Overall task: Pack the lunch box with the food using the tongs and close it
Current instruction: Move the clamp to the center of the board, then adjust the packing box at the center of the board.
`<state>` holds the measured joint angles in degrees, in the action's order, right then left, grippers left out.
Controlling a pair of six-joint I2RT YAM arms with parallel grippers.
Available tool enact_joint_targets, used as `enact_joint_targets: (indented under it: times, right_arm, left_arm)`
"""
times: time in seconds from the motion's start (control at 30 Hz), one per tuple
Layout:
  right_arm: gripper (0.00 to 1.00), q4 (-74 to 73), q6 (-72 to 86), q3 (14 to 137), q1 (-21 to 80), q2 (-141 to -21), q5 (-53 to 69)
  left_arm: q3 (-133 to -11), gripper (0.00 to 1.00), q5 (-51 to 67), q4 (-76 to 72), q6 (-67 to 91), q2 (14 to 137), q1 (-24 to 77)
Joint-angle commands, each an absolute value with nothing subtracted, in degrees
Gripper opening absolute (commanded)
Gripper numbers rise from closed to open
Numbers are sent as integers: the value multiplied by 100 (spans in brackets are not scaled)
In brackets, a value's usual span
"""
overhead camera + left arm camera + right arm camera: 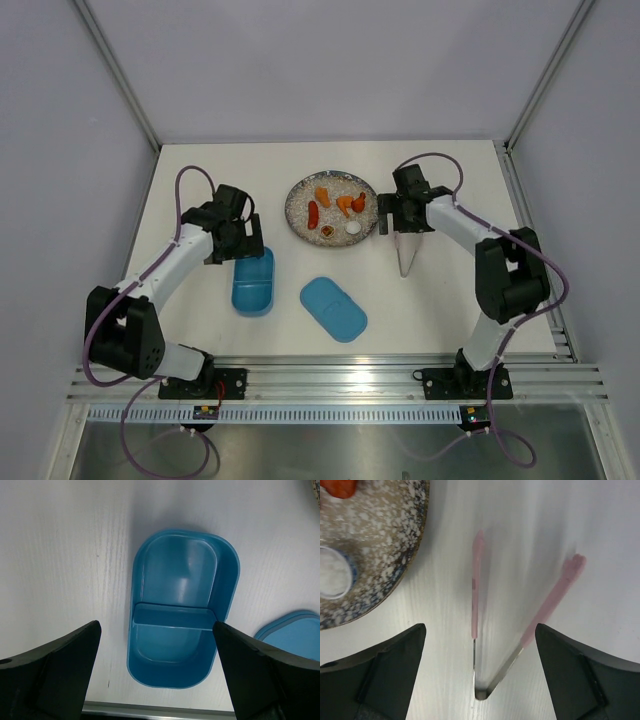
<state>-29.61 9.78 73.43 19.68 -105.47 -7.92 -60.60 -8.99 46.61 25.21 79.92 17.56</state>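
Observation:
The blue lunch box (252,283) stands empty on the table, its divider showing in the left wrist view (172,614). My left gripper (245,245) hovers over it, open, with its fingers either side of the box's near end (156,626). The flat blue lid (333,308) lies to the right of the box. The food sits on the speckled plate (300,225): orange chunks (345,204), a red sausage (313,214), a white ball (353,228). The pink tongs (407,255) lie on the table right of the plate, arms spread. My right gripper (480,630) is open above them, touching neither arm of the tongs (547,610).
The plate's rim (385,555) lies close to the left of the tongs, with the white ball (332,572) at its edge. The lid's corner (295,630) shows right of the box. The table's metal front edge (160,710) runs just below the box.

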Motion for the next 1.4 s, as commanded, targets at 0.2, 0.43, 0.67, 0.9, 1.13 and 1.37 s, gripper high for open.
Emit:
enact_joint_targets:
  times: [0.2,0.43,0.67,0.9,1.13,1.37]
  right_arm:
    - [100,-3023,2116,6285,1951,-8509,-931]
    - [100,-3068,2935,5152,1951,-7437,-765]
    - [100,-3093,3146,4922,1951,-7058,-843]
    - [100,-2989,3034,4825,1951,-7135,-399]
    - [99,-2761,3102,4764,1951,-7392,-369]
    - [99,-3216,3041,5255,1942,-7848,-1071]
  left_arm:
    - [-5907,99,-1230,4597,3269,8271,1714]
    - [-4889,96,-880,4132,4007,7585,1653]
    - [-4053,94,412,2542,4430,7409,1406]
    - [-4034,92,1221,1899,4745,7576,1661]
    - [-4166,92,1468,1793,4887,7699,1828]
    - [-4131,89,1274,1916,4834,7778,1819]
